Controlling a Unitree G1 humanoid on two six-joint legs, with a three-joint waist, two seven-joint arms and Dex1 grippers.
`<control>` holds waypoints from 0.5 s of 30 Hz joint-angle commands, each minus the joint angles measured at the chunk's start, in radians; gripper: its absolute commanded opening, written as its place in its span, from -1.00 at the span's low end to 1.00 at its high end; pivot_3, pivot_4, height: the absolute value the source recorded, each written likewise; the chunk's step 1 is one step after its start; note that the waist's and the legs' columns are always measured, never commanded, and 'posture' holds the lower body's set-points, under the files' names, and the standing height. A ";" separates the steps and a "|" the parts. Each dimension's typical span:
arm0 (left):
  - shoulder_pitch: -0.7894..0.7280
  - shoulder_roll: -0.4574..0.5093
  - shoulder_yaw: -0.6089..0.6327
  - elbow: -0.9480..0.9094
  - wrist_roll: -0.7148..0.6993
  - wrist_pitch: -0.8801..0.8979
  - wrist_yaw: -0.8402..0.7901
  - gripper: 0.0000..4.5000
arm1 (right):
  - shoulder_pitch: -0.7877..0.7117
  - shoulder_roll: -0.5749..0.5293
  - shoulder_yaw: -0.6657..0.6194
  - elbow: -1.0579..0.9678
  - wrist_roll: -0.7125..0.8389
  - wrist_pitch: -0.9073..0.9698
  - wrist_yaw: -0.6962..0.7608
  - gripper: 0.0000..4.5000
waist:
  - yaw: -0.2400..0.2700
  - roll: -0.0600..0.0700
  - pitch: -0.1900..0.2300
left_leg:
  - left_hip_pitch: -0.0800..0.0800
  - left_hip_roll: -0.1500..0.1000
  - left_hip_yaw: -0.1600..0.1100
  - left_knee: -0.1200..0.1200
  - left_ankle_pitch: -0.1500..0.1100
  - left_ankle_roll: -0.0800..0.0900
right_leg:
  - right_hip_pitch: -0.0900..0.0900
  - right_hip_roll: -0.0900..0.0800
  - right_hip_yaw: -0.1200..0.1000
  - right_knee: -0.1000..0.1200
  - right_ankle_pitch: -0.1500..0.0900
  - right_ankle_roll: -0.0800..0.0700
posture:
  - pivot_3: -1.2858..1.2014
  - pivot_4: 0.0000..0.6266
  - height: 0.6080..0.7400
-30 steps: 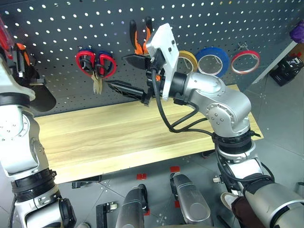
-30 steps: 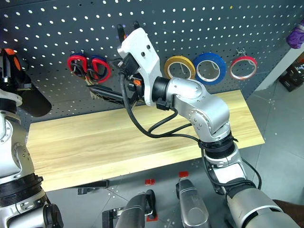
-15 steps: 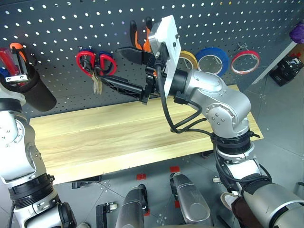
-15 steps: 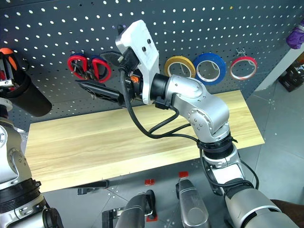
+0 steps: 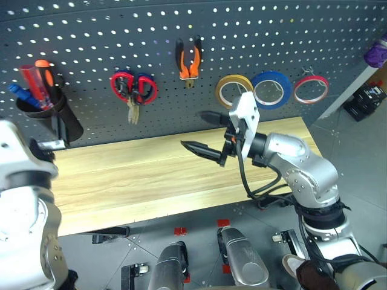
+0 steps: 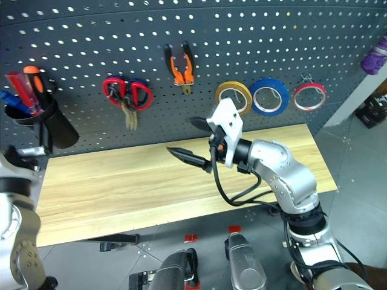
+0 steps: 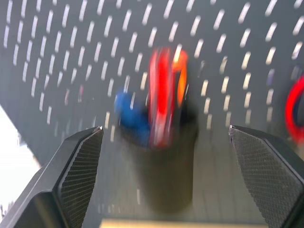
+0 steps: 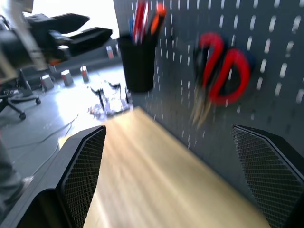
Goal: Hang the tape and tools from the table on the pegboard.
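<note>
On the dark pegboard (image 5: 91, 36) hang the orange-and-black pliers (image 5: 188, 57), the blue tape (image 5: 272, 89) and red-handled scissors (image 5: 133, 90). At the board's left, a black cup (image 5: 63, 121) holds the red-handled screwdriver (image 5: 30, 81). My left gripper (image 7: 165, 128) is open, facing that cup from a short way back, with nothing between its fingers. My right gripper (image 5: 202, 130) is open and holds nothing; it hangs over the middle of the wooden table (image 5: 139, 181), below the pliers.
A yellow tape roll (image 5: 234, 90) and a thin red roll (image 5: 311, 89) hang beside the blue tape. An orange-handled screwdriver (image 5: 43, 69) and a blue-handled tool (image 5: 17, 90) also stand in the cup. A black case (image 5: 366, 90) lies on the floor at right.
The left gripper has opened and drawn back and down from the cup. The right arm has dropped from in front of the pliers to well above the table. The camera has shifted.
</note>
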 commanded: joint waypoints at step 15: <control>0.129 -0.144 -0.219 0.374 0.101 -0.329 -0.049 0.99 | 0.342 0.079 -0.116 0.550 -0.374 -0.556 -0.383 1.00 | 0.073 0.006 -0.144 | 0.021 0.000 0.002 -0.004 -0.003 -0.001 | 0.021 0.002 0.004 -0.006 0.000 0.000 | -0.12 -0.88 1.00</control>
